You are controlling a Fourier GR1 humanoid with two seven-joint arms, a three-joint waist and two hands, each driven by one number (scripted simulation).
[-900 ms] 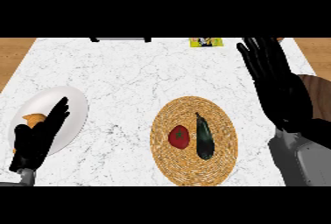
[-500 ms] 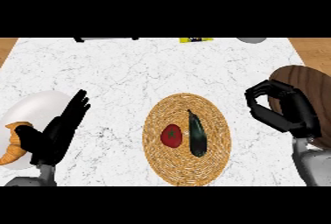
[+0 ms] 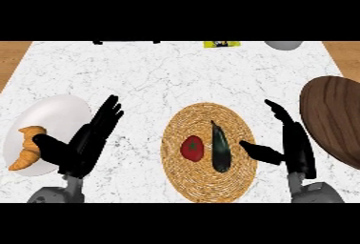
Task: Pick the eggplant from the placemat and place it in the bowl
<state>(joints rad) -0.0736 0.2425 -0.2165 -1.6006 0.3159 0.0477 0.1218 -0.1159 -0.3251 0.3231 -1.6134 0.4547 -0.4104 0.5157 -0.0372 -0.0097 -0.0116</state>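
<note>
In the head view, a white, grey-veined marble bench (image 3: 155, 81) carries a round placemat (image 3: 204, 183) of coiled straw. On it lie the slim, glossy, dark eggplant (image 3: 220, 148), lengthwise, and just left of it a smooth red tomato (image 3: 192, 147). A white plate (image 3: 53, 114) at the left holds a golden croissant (image 3: 25, 148), and a dark wooden bowl (image 3: 337, 114) with visible grain sits at the right edge. The left hand (image 3: 83, 145) overlaps the plate's right rim with straight, slightly spread fingers, and the right hand (image 3: 294, 143) stands between placemat and bowl, fingers straight and together, its thumb pointing at the eggplant without touching it.
</note>
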